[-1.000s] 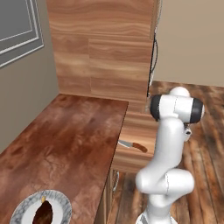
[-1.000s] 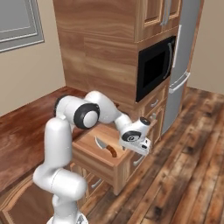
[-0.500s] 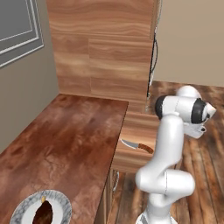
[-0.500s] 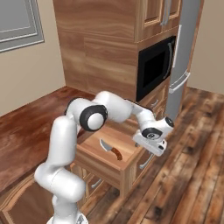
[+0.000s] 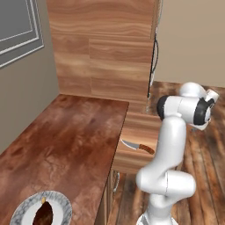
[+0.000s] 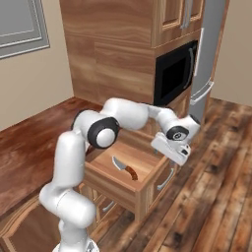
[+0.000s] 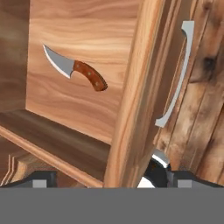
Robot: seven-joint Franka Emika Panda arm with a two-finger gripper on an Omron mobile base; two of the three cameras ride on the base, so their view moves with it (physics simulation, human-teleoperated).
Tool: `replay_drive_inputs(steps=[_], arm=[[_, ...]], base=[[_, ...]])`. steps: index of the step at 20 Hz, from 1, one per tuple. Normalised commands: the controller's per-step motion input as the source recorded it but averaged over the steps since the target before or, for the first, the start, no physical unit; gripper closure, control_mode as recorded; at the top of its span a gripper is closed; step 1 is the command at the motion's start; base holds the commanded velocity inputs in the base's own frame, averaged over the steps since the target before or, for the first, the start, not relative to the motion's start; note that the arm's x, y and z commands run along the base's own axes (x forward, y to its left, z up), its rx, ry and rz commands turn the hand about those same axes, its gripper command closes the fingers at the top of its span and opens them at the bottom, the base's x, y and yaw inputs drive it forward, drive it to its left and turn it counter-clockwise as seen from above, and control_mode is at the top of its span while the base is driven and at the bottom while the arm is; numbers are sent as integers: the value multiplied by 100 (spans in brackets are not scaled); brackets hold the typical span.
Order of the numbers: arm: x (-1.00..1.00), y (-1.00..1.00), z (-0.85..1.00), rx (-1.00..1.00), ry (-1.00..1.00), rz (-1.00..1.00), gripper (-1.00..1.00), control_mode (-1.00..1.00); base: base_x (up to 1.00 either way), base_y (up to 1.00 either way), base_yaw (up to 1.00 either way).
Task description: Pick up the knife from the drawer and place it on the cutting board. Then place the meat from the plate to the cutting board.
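The drawer (image 6: pixel 147 170) stands pulled out of the counter, and the knife (image 6: pixel 124 168) lies flat on its wooden floor. In the hand view the knife (image 7: pixel 74 69) sits at upper left, blade pointing away from the drawer front (image 7: pixel 131 100) and its grey handle (image 7: pixel 177 78). My gripper (image 6: pixel 172 153) hovers open above the drawer's front edge, to the knife's side, with nothing between its fingertips (image 7: pixel 41 180). The knife (image 5: pixel 138 147) also shows in the left base view. The plate (image 5: pixel 26 211) rests at the counter's near end with the meat (image 5: pixel 43 214) on it. The cutting board is out of view.
The reddish-brown counter (image 5: pixel 66 145) runs along the left wall to tall wooden cabinets (image 5: pixel 105 52). A black microwave (image 6: pixel 172 74) and a grey fridge (image 6: pixel 209 54) stand beyond the drawer. Plank floor (image 6: pixel 206 206) lies to the right.
The drawer has slid out further, so the whole knife now shows. My hand has moved outward with the drawer front and risen slightly. The jaws stayed open.
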Motion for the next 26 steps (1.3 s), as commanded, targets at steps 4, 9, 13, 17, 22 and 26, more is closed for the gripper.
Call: replay_drive_inputs(steps=[4,9,13,17,22,26], arm=[[0,0,0,0,10,24,-100,-100],[-2,5,1,0,-4,36,-100,-100],[-32,30,0,-3,-27,34,-100,-100],[-57,48,0,-7,-29,26,-100,-100],[-68,58,0,-12,-31,13,-100,-100],[-11,33,24,-7,-6,2,-100,-100]], base=[[0,0,0],[0,0,0],[0,0,0],[0,0,0],[0,0,0],[0,0,0]])
